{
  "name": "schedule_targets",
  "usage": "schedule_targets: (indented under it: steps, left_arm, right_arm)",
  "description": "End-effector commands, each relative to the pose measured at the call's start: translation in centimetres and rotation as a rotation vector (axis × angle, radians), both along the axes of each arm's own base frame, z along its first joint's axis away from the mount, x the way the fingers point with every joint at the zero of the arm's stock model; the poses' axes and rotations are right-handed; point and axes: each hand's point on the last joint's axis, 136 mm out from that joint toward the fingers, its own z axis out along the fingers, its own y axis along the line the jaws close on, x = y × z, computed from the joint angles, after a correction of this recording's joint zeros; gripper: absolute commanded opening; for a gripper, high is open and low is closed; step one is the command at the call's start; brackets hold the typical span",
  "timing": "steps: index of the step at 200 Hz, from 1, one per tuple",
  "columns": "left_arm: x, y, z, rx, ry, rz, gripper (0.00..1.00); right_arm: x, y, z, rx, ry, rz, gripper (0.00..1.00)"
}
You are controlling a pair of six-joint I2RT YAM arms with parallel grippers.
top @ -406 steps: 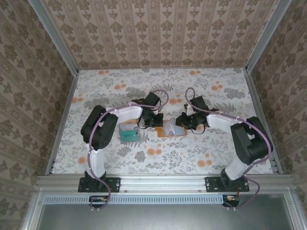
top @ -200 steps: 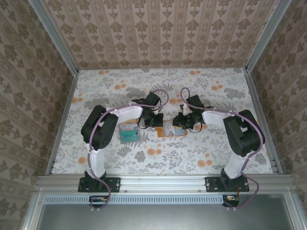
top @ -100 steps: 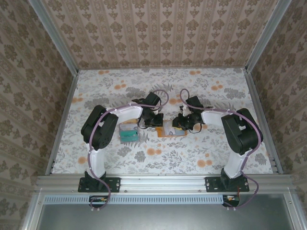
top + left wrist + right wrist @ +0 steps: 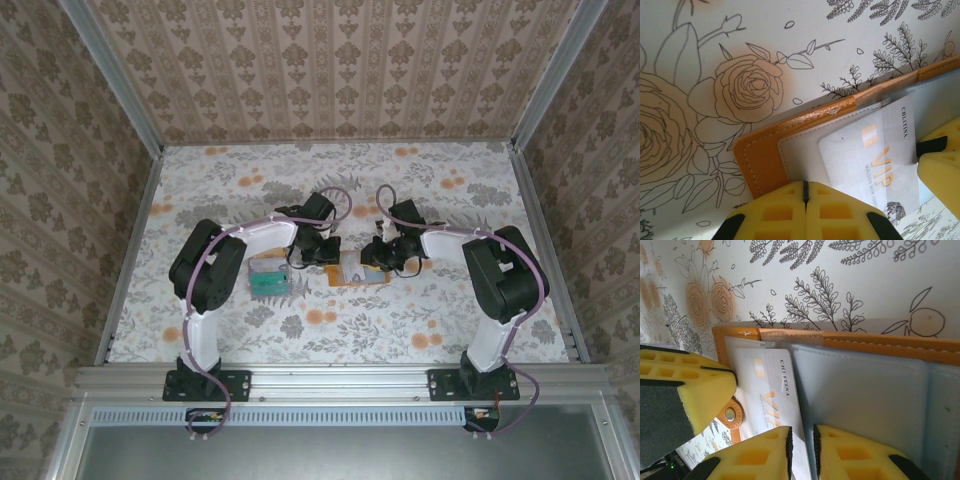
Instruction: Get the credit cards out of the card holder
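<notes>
"Two arms reach in over the counter [image 4: 230,190] in my overhead view. Both sets of jaws are down at the card holder [image 4: 350,277], which lies open near the middle, with the left jaws at its left end and the right jaws at its right end."

"Anything else out there?"

"Several loose cards [image 4: 268,279], teal and pale, are stacked just left of the holder beside the left arm. I can't read either set of jaws from up here."

"Left wrist, then?"

"My left fingers [image 4: 775,210] are together, tip to tip, with only a seam between them, sitting over the holder's orange edge. I can't tell if they pinch anything. A pale grey VIP card [image 4: 875,160] has one end tucked into the holder and the rest sticking out. The right arm's yellow finger [image 4: 942,172] meets its far edge."

"And the right wrist?"

"My right fingers [image 4: 855,452] are nearly together, and the VIP card's edge runs into the thin gap, but the right jaws are not yet clamped on that card. The grey-blue inside of the holder lies just beside it. The left arm's finger [image 4: 685,385] sits on the card's other side, near a metal snap [image 4: 730,414]."
</notes>
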Motion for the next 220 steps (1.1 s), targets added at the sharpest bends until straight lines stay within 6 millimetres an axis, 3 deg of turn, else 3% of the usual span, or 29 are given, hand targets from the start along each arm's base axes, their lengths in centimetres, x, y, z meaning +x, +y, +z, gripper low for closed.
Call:
schedule_targets:
  steps: [1, 52, 99, 136, 220]
  left_arm:
    - [-1.0, 0.9, -1.9, 0.071, 0.043, -0.017, 0.00]
    - [-1.1, 0.7, -1.9, 0.067, 0.043, -0.019, 0.00]
    - [-1.1, 0.7, -1.8, 0.067, 0.043, -0.023, 0.00]
    - [-1.2, 0.9, -1.9, 0.073, 0.042, -0.024, 0.00]
    - [-1.1, 1.4, -2.0, 0.080, 0.042, -0.017, 0.00]
  right_arm:
    - [-0.6, -0.4, -0.2, -0.007, 0.019, -0.002, 0.24]
    - [-1.0, 1.6, -0.4, 0.051, 0.044, 0.045, 0.22]
    - [-1.1, 1.8, -0.8, 0.045, 0.054, 0.046, 0.20]
    - [-1.2, 1.2, -0.8, 0.031, 0.050, 0.035, 0.11]
    - [-1.5, -1.2, -1.1, 0.020, 0.042, -0.032, 0.08]
